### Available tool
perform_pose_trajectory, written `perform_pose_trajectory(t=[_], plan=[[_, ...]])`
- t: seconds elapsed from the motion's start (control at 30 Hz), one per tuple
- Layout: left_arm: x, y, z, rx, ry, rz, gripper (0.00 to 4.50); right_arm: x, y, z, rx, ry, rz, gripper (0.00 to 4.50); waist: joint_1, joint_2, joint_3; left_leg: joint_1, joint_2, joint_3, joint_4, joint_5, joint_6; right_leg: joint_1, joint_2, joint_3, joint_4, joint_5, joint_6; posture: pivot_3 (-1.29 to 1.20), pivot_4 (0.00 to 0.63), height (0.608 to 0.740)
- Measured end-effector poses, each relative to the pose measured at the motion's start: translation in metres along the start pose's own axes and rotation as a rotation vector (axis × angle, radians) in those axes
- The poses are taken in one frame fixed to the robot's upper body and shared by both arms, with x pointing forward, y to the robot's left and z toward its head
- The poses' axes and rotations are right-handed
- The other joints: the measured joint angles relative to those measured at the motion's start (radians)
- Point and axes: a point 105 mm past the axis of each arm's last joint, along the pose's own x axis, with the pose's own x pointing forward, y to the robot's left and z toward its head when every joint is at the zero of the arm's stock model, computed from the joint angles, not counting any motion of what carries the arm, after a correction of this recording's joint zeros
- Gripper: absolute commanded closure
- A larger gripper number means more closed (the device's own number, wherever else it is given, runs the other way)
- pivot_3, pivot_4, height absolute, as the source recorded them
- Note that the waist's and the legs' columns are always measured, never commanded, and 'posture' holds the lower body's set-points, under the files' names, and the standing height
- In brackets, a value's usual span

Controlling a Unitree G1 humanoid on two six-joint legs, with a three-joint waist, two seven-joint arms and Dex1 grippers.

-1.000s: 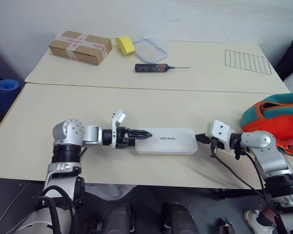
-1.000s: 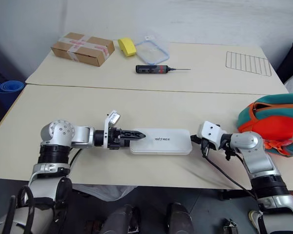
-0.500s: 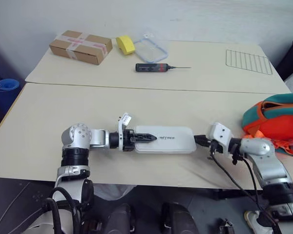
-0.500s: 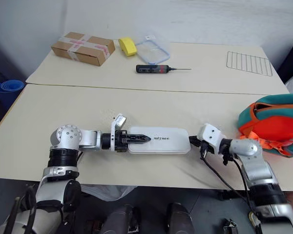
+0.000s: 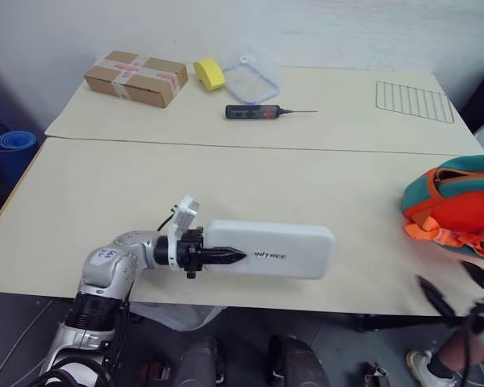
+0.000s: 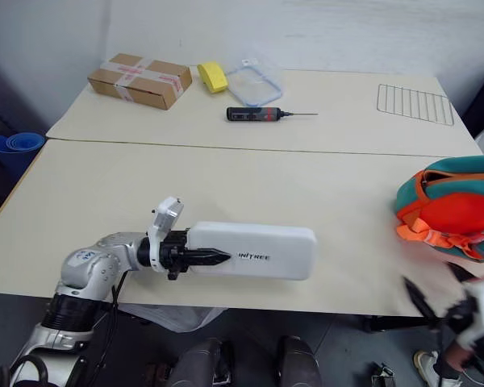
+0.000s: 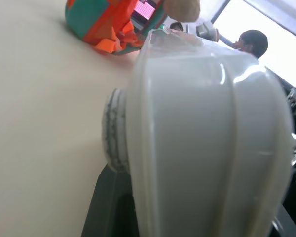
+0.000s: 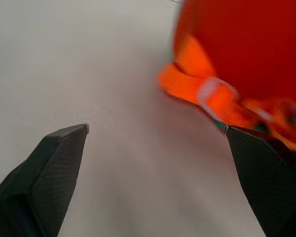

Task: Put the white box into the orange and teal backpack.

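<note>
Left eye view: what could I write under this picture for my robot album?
The robot's left hand grips one end of the white box, with the orange and teal backpack waiting at the table's right edge.

1. A brown taped cardboard box (image 5: 135,77) sits at the far left, well beyond the jaws.
2. A yellow block (image 5: 207,73) lies just beside a clear blue-rimmed container (image 5: 253,80).
3. A black screwdriver (image 5: 262,111) lies nearer.
4. A wire rack (image 5: 414,101) rests far right.

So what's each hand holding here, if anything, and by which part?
The left hand grips the white box by its left short end, one finger lying on top. The right hand is open and holds nothing, near the orange and teal backpack.
</note>
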Motion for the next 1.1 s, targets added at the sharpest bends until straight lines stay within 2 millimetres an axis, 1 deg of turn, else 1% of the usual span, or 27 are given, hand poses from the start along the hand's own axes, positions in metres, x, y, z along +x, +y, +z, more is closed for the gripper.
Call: perform_pose_trajectory(t=[0.1, 0.17, 0.2, 0.33, 0.4, 0.5, 0.53, 0.57, 0.6, 0.63, 0.7, 0.77, 0.9, 1.03, 1.1], plan=[[0.004, 0.001, 0.003, 0.044, -0.015, -0.004, 3.31, -0.018, -0.021, -0.015, 0.022, 0.060, -0.090, 0.02, -0.002, 0.000, 0.000, 0.000, 0.000, 0.000, 0.000, 0.000, 0.001, 0.000, 0.000, 0.000, 0.000, 0.000, 0.000, 0.00, 0.150, 0.740], [0.006, 0.001, 0.002, 0.059, -0.009, -0.004, 3.31, -0.021, -0.036, -0.023, 0.033, 0.084, -0.130, 0.02, -0.009, 0.001, 0.000, 0.000, 0.000, 0.000, 0.000, 0.000, 0.002, 0.000, 0.000, 0.000, 0.000, 0.000, 0.000, 0.00, 0.150, 0.740], [0.006, 0.001, 0.001, 0.062, -0.007, -0.003, 3.31, -0.020, -0.043, -0.022, 0.029, 0.082, -0.143, 0.02, -0.013, 0.002, 0.000, 0.000, 0.000, 0.001, 0.000, 0.000, 0.003, 0.000, -0.001, 0.000, 0.000, 0.000, 0.000, 0.00, 0.150, 0.740], [0.008, 0.001, 0.000, 0.063, -0.002, -0.008, 3.31, 0.007, -0.077, -0.005, 0.000, 0.019, -0.163, 0.02, -0.027, 0.004, -0.001, 0.001, 0.000, 0.001, 0.000, 0.003, 0.009, 0.000, 0.000, 0.000, 0.000, 0.000, 0.000, 0.00, 0.150, 0.740], [0.009, 0.001, -0.001, 0.061, 0.003, -0.006, 3.31, 0.025, -0.090, 0.011, -0.023, -0.018, -0.139, 0.02, -0.025, 0.007, -0.002, 0.000, 0.000, 0.000, 0.000, 0.004, 0.009, 0.000, 0.000, -0.001, 0.001, 0.000, 0.000, 0.00, 0.150, 0.740], [0.005, 0.002, -0.003, 0.049, 0.014, 0.013, 3.31, 0.051, -0.093, 0.020, -0.030, -0.035, -0.080, 0.02, -0.023, 0.007, -0.001, 0.000, 0.000, 0.000, 0.000, 0.005, 0.009, 0.000, 0.001, -0.002, 0.001, 0.000, 0.000, 0.00, 0.150, 0.740], [0.002, 0.003, -0.004, 0.041, 0.023, 0.028, 3.31, 0.064, -0.091, 0.022, -0.023, -0.036, -0.042, 0.02, -0.024, 0.007, -0.001, 0.000, 0.000, 0.000, 0.001, 0.005, 0.009, 0.000, 0.001, -0.002, 0.001, 0.000, 0.000, 0.00, 0.150, 0.740], [0.001, 0.003, -0.004, 0.040, 0.025, 0.033, 3.31, 0.069, -0.089, 0.023, -0.022, -0.038, -0.023, 0.02, -0.024, 0.007, -0.001, 0.000, 0.000, 0.000, 0.001, 0.005, 0.009, 0.000, 0.001, -0.002, 0.002, 0.000, 0.000, 0.00, 0.150, 0.740], [-0.002, 0.004, -0.003, 0.039, 0.024, 0.046, 3.31, 0.078, -0.084, 0.024, -0.013, -0.044, 0.017, 0.02, -0.024, 0.007, -0.001, 0.000, 0.000, 0.000, 0.001, 0.005, 0.009, 0.001, 0.001, -0.002, 0.002, 0.000, 0.000, 0.00, 0.150, 0.740], [-0.006, 0.005, -0.002, 0.039, 0.023, 0.061, 3.31, 0.089, -0.075, 0.028, -0.009, -0.055, 0.075, 0.20, -0.024, 0.007, -0.001, 0.000, 0.000, 0.000, 0.001, 0.006, 0.009, 0.001, 0.001, -0.002, 0.002, 0.000, 0.000, 0.00, 0.150, 0.740], [-0.008, 0.005, -0.001, 0.039, 0.017, 0.074, 3.31, 0.100, -0.063, 0.032, -0.012, -0.065, 0.146, 0.62, -0.021, 0.008, -0.001, 0.000, 0.000, 0.000, 0.002, 0.006, 0.010, 0.001, 0.000, -0.003, 0.002, 0.000, 0.000, 0.00, 0.150, 0.740], [-0.009, 0.006, 0.000, 0.037, 0.013, 0.087, 3.31, 0.107, -0.052, 0.040, -0.022, -0.083, 0.205, 1.24, -0.021, 0.008, -0.001, -0.001, 0.000, 0.000, 0.002, 0.006, 0.010, 0.001, 0.000, -0.002, 0.002, 0.000, 0.001, 0.00, 0.150, 0.740], [-0.013, 0.008, 0.001, 0.036, -0.001, 0.117, 3.31, 0.122, -0.017, 0.056, -0.019, -0.151, 0.326, 2.66, -0.023, 0.008, -0.001, -0.001, 0.000, -0.001, 0.002, 0.007, 0.009, 0.001, 0.000, -0.003, 0.001, 0.000, 0.001, 0.00, 0.150, 0.740], [-0.014, 0.007, 0.001, 0.038, -0.008, 0.125, 3.31, 0.129, 0.013, 0.068, -0.008, -0.211, 0.403, 3.97, -0.024, 0.008, -0.001, 0.000, 0.000, -0.001, 0.002, 0.006, 0.009, 0.001, 0.000, -0.003, 0.002, 0.000, 0.001, 0.00, 0.150, 0.740], [-0.016, 0.007, 0.000, 0.036, -0.010, 0.130, 3.31, 0.132, 0.032, 0.078, 0.001, -0.255, 0.439, 4.39, -0.024, 0.008, -0.001, 0.000, 0.000, -0.001, 0.002, 0.006, 0.008, 0.001, 0.000, -0.002, 0.002, 0.000, 0.001, 0.00, 0.150, 0.740]])
